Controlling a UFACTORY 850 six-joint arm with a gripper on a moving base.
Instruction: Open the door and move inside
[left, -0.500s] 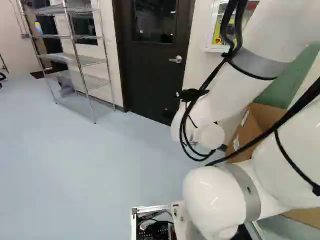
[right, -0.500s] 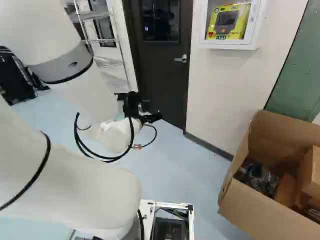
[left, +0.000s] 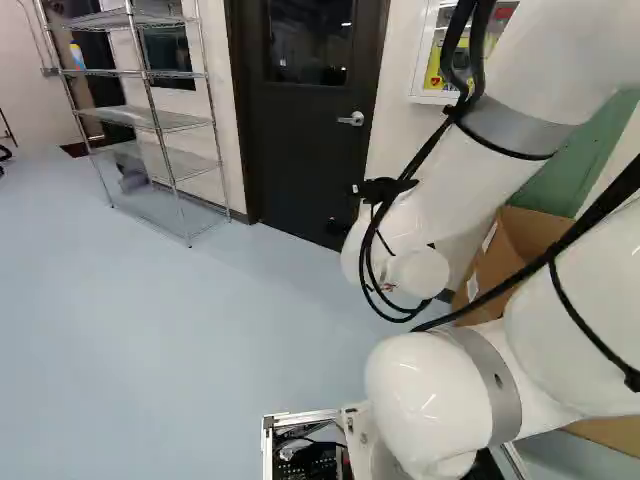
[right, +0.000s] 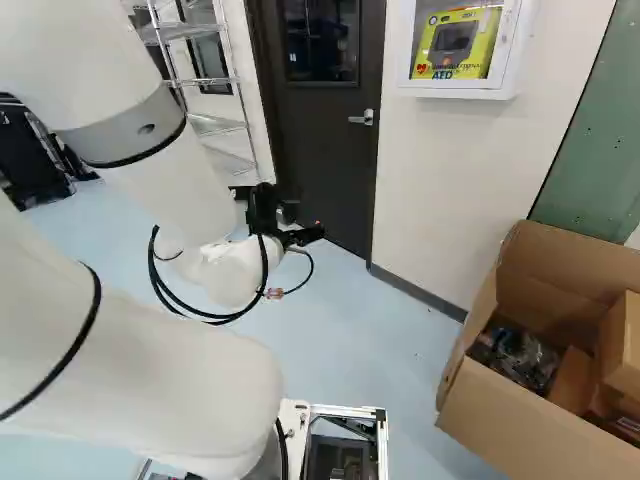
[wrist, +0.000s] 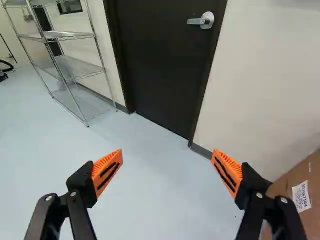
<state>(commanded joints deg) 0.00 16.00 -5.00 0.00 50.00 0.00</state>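
Note:
My gripper (right: 290, 222) hangs in front of the dark door (right: 325, 165) in the right base view, well short of it. In the wrist view the gripper (wrist: 167, 172) is open, its orange pads wide apart with only floor seen between them. The door (wrist: 160, 65) stands closed ahead, beyond the fingers. Its silver lever handle (wrist: 202, 21) is on the side near the white wall, far ahead of the gripper and untouched. In the left base view the handle (left: 352, 118) shows below the door's window, and the arm's wrist covers the door's lower corner.
A wire shelf rack (left: 150, 125) stands against the wall beside the door. Across the doorway, a white cabinet (right: 460, 90) with a yellow device hangs on the wall. An open cardboard box (right: 560, 420) with things in it stands at the right of the right base view, near the green panel (right: 600, 150).

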